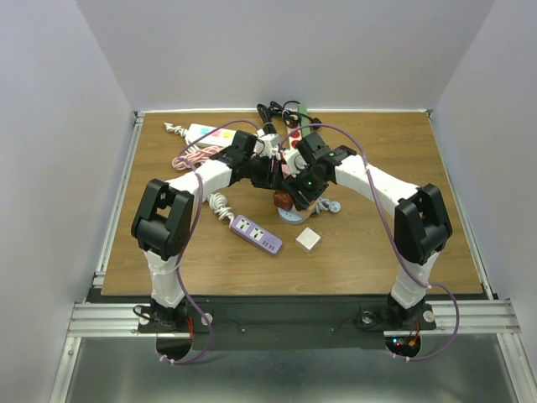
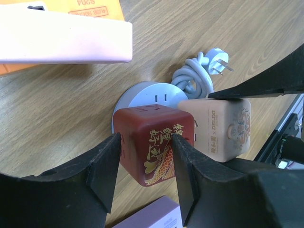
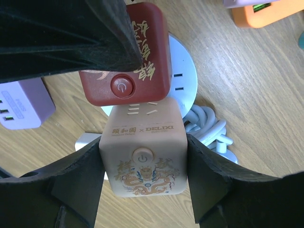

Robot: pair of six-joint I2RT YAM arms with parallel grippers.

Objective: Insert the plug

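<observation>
Jaws of the left gripper (image 2: 145, 156) pinched the red cube (image 2: 149, 128) at frame centre, over the round white socket hub (image 2: 142, 94); right gripper (image 3: 143, 142) jaws clamped the beige cube (image 3: 145, 161) just beside it.

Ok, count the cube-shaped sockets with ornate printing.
2. The red cube is gripped in the left hand; the beige cube is gripped in the right hand, beside it, both over the round white socket. More could be hidden.
</observation>
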